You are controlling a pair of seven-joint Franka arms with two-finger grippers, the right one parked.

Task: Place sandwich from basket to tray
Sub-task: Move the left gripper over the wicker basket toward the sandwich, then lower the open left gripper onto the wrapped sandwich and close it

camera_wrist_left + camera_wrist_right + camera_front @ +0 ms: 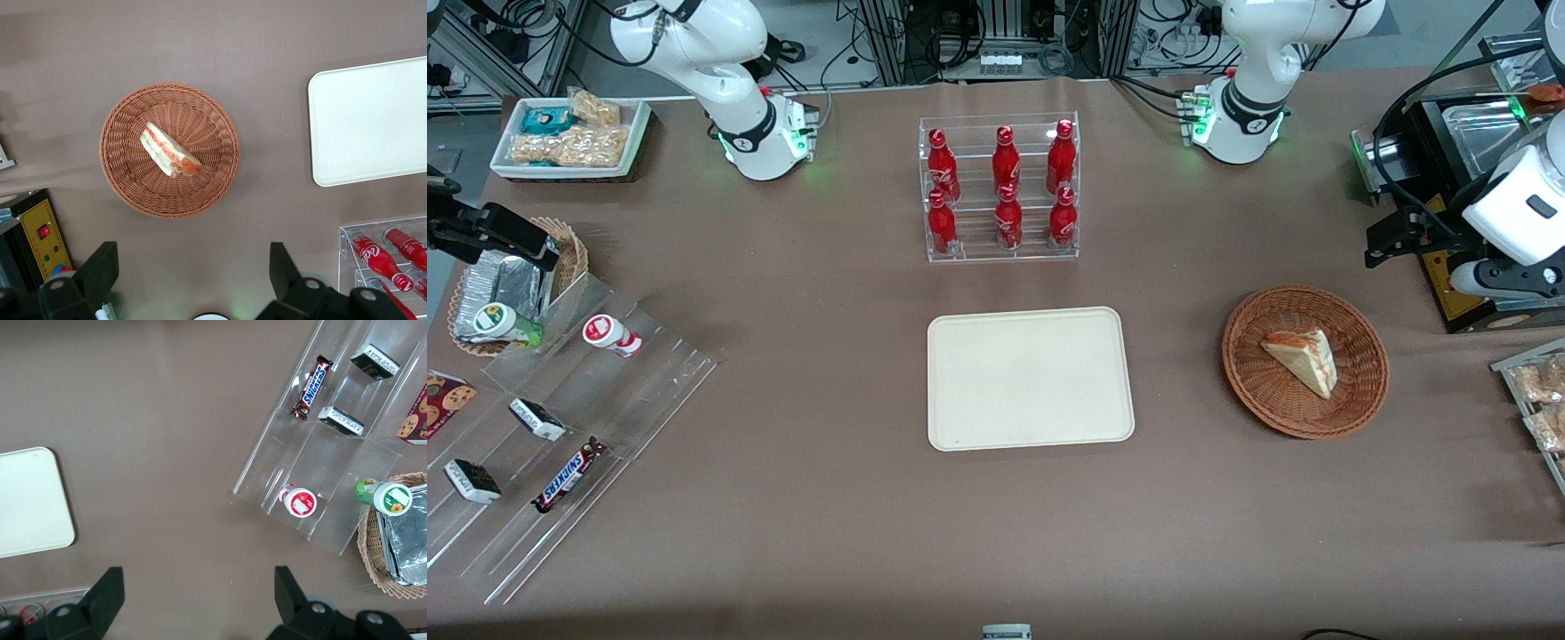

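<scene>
Cream tray (1031, 379) bare on the desk (827, 533) nearest me, wicker basket (1360, 396) beside it toward my working arm, sandwich (1303, 356) lying inside, my gripper (193, 280) high above basket, fingers spread wide, holding nothing.

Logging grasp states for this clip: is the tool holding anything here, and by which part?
Nothing is held. The tool hangs open above the table beside the basket; the sandwich lies untouched in it.
</scene>
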